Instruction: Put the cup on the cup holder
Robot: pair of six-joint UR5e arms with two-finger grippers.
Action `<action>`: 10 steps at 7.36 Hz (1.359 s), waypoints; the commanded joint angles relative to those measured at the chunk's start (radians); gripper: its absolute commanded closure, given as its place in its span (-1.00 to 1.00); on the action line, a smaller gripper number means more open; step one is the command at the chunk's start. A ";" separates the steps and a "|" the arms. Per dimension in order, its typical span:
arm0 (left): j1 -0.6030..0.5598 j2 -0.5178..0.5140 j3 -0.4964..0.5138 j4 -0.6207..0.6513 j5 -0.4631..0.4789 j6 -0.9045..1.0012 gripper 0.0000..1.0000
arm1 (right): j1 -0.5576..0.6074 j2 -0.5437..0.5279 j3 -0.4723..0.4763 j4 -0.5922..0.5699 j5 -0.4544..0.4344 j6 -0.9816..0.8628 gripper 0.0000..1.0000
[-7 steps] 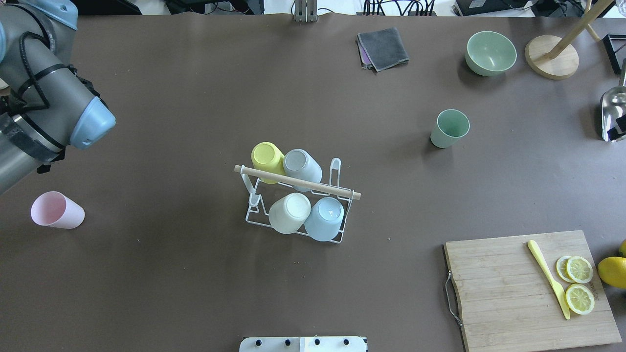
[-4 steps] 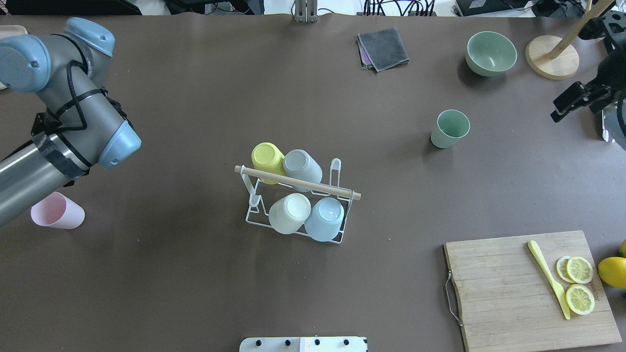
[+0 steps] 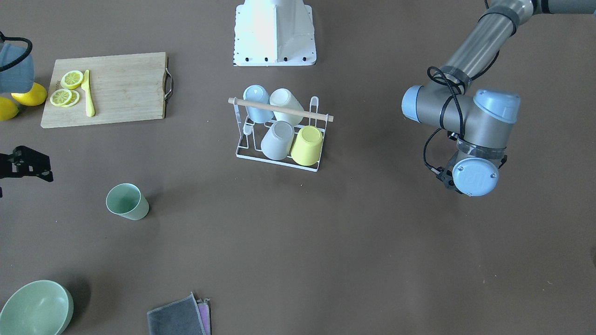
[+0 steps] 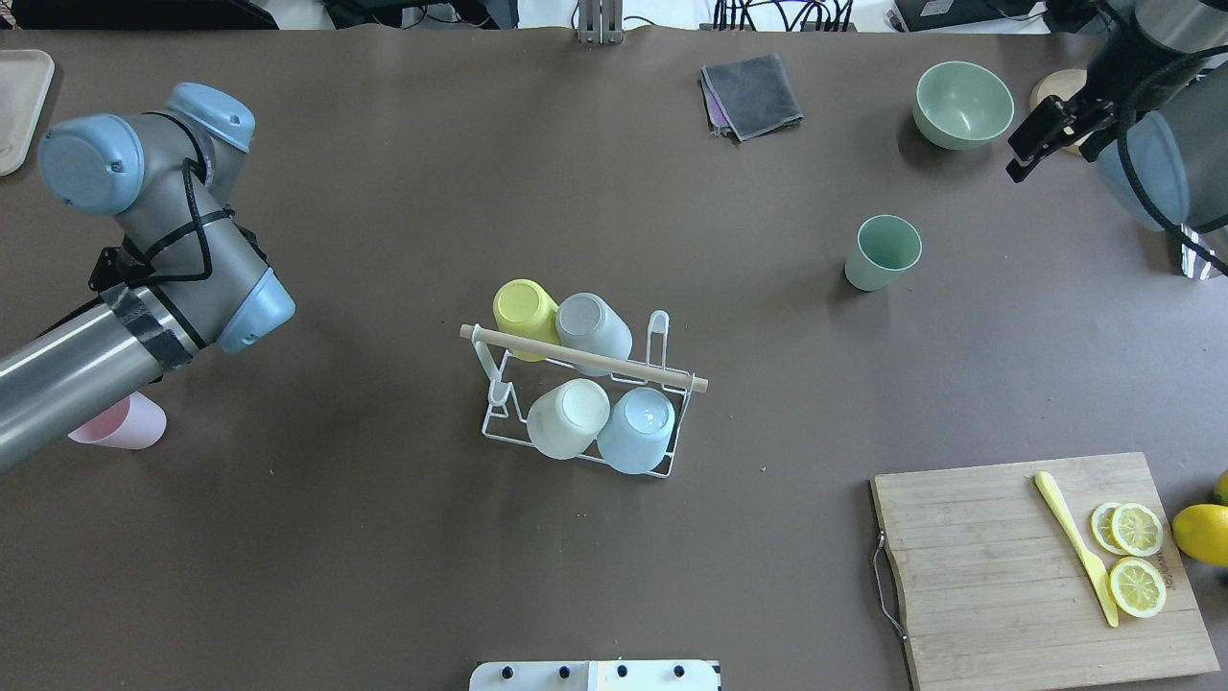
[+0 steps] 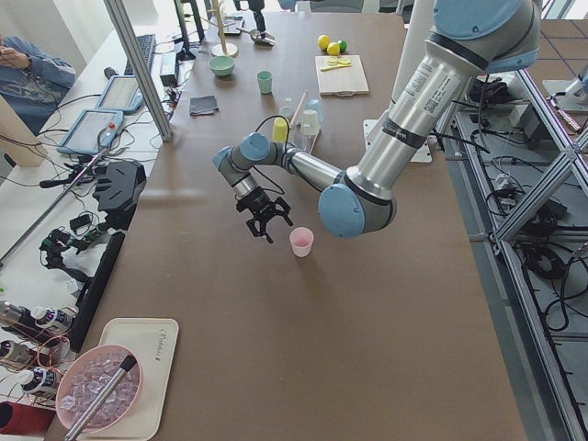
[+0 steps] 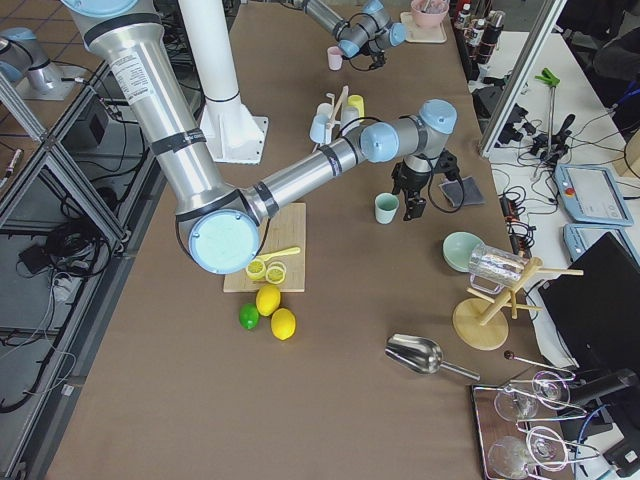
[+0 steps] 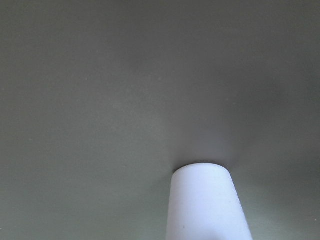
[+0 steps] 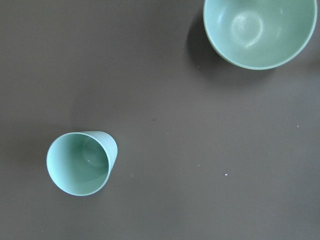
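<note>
The cup holder (image 4: 499, 422), a white wire rack with a wooden rod, stands mid-table and carries a yellow, a grey, a cream and a light blue cup; it also shows in the front view (image 3: 242, 153). A pink cup (image 4: 134, 429) stands at the left, partly under my left arm, and fills the bottom of the left wrist view (image 7: 207, 205). My left gripper (image 5: 266, 223) hangs just beside it; it is open. A green cup (image 4: 883, 251) stands upright at the right (image 8: 82, 162). My right gripper (image 4: 1034, 152) is open and empty, above and to the right of it.
A green bowl (image 4: 962, 104) and a folded grey cloth (image 4: 751, 94) lie at the back right. A wooden stand (image 4: 1082, 113) is behind my right arm. A cutting board (image 4: 998, 576) with lemon slices and a yellow knife sits front right.
My left arm has swung in over the pink cup and now covers part of it. My right arm has come in from the right edge toward the green bowl and cup.
</note>
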 commanded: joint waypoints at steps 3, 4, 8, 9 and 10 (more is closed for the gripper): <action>0.002 0.005 0.038 0.047 -0.094 0.003 -0.96 | -0.121 0.070 -0.086 0.147 -0.058 0.002 -1.00; 0.002 0.004 0.046 0.070 -0.101 0.004 -0.96 | -0.124 0.076 -0.101 0.153 -0.058 0.004 -1.00; 0.002 0.002 0.061 0.150 -0.101 0.008 -0.96 | -0.129 0.262 -0.370 0.116 -0.012 0.005 -1.00; 0.009 0.002 0.061 0.155 -0.101 0.008 -0.96 | -0.131 0.310 -0.456 0.119 -0.010 0.005 -1.00; 0.019 0.005 0.067 0.153 -0.095 0.008 -0.96 | -0.134 0.354 -0.542 0.119 -0.012 0.004 -1.00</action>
